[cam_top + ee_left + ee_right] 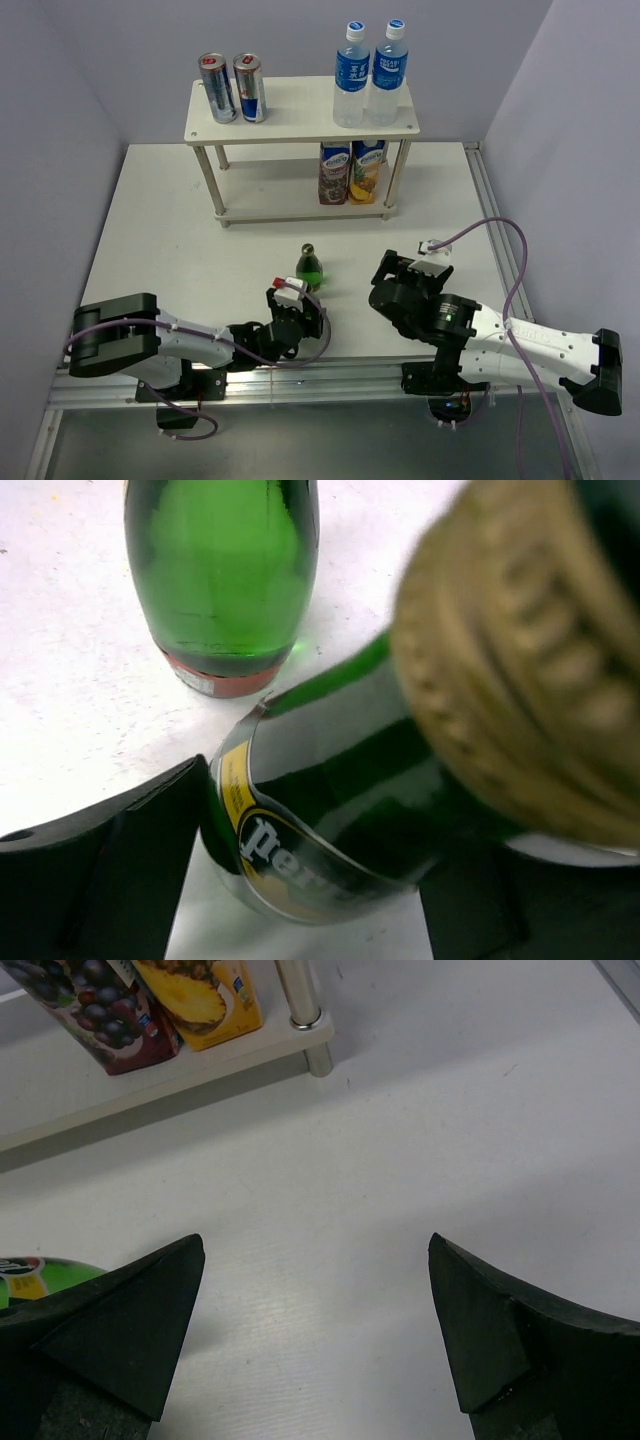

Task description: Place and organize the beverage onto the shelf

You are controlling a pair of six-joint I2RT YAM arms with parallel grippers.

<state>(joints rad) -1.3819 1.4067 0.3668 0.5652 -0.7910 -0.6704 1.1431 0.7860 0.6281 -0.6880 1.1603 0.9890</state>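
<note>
The two-tier shelf (300, 125) stands at the back. Its top board holds two cans (232, 88) and two water bottles (368, 75); two juice cartons (352, 172) stand on the lower board, also in the right wrist view (150, 1000). A green glass bottle (310, 268) stands on the table, and it shows in the left wrist view (220, 575). My left gripper (303, 306) is just in front of it, closing on a second green Perrier bottle (330, 820) with a gold cap (530, 680). My right gripper (400, 272) is open and empty over bare table (315, 1330).
The white table has a metal rail (500, 215) along its right side and grey walls around it. The shelf's front right leg (305, 1015) stands ahead of my right gripper. A green bottle's label (30, 1272) shows at that view's left edge.
</note>
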